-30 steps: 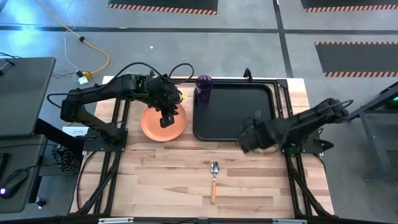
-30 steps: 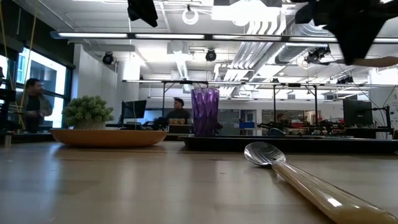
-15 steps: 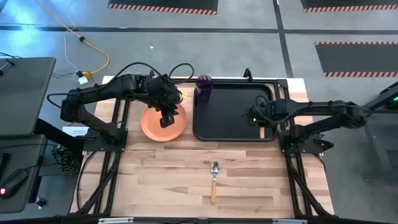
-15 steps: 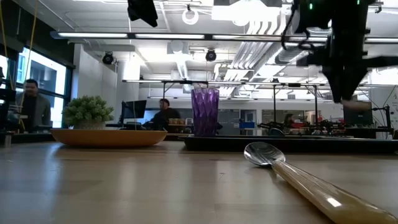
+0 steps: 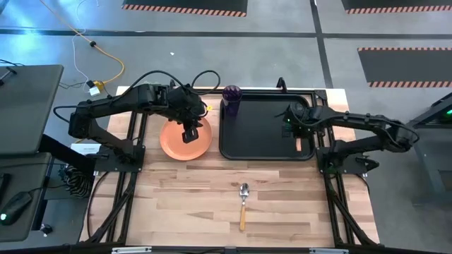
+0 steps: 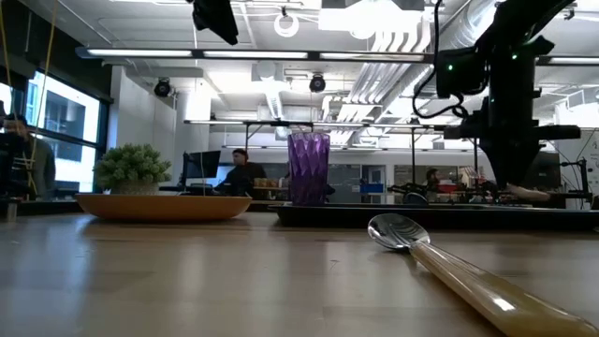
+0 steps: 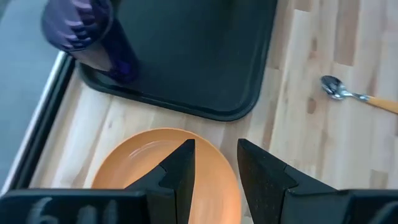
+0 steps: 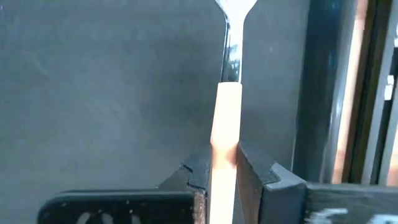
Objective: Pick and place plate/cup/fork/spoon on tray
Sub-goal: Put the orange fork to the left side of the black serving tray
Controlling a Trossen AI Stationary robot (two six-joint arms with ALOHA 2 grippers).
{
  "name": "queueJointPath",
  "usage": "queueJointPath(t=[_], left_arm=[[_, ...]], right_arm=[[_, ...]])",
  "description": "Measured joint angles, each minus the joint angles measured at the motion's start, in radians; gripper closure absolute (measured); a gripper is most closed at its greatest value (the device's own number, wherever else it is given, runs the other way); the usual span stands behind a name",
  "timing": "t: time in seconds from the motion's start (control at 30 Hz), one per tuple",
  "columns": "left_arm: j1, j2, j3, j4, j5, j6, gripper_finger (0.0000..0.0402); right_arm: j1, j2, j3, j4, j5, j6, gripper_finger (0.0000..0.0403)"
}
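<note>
While over tray right edge | right jaws grip fork | left jaws released above plate

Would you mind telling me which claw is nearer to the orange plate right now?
Left. The left claw hovers directly over the plate, open. The right claw is across the tray, over its right side, shut on the fork.

Tableware count: one orange plate; one purple ribbed cup; one fork, orange-pink handle; one spoon, tan handle; one black tray.
</note>
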Motion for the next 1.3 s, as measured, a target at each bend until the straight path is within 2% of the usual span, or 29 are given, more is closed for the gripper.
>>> queueJointPath(t=[0.2,0.5,0.9,1.1,1.3], left_arm=[[0.035,0.0,0.0,0.011,-0.019,0.0,0.0291],[0.082,0.0,0.0,0.023,-0.019,0.009,0.0291],[0.113,0.0,0.0,0.027,-0.019,0.016,0.0291],[0.113,0.0,0.0,0.048,-0.019,0.018,0.0291],[0.113,0.0,0.0,0.048,-0.019,0.018,0.0291]], right_arm=[[-0.092,0.065,0.0,0.012,-0.017,-0.092,0.0377],[-0.134,0.158,0.0,0.091,-0.069,-0.162,0.0377],[-0.14,0.242,0.0,0.115,-0.084,-0.181,0.0377],[-0.14,0.244,0.0,0.118,-0.085,-0.181,0.0351],[-0.14,0.244,0.0,0.118,-0.086,-0.181,0.0342]])
